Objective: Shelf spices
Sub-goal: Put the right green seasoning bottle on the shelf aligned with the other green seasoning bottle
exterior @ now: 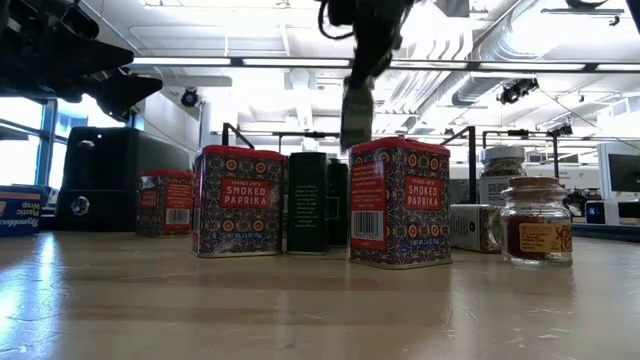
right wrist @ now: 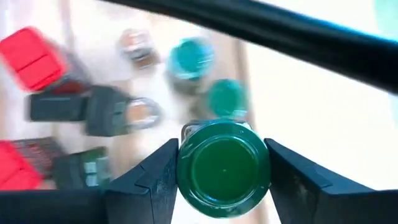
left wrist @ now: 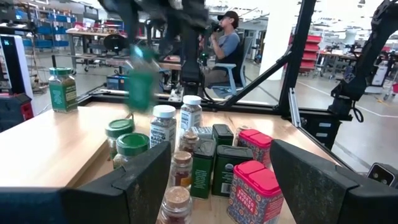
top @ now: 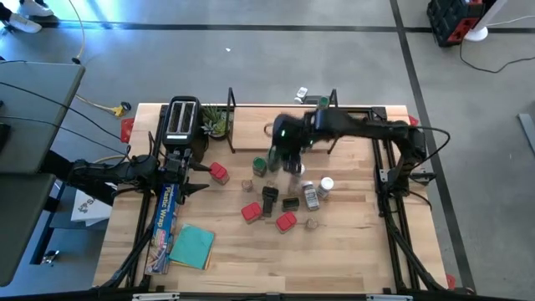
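Observation:
My right gripper [top: 288, 157] hangs above the cluster of spices and is shut on a green-lidded jar [right wrist: 224, 169], which shows blurred in the low view [exterior: 355, 110]. Below it on the table stand green-lidded jars [top: 261, 165], white-lidded jars [top: 318, 191], dark jars [top: 269, 199] and red tins [top: 251, 211]. The shelf [top: 251, 127] is a light board with black wire ends at the table's far side. One green jar [left wrist: 62, 90] stands on it. At the table's left, my left gripper [top: 199, 174] waits open and points level at the spices. My right gripper pinches the jar at its green lid [right wrist: 185, 168], one finger [right wrist: 152, 180] on each side of it. The fingers come from above, slanting down. The jar is lifted clear of the table and hangs below the fingers, roughly upright.
A black toaster [top: 182, 121] and a small plant [top: 216, 124] stand at the far left beside the shelf. A long blue plastic wrap box [top: 165, 219] and a teal cloth [top: 192, 247] lie near the left front. A person [left wrist: 227, 43] sits in the room beyond the table.

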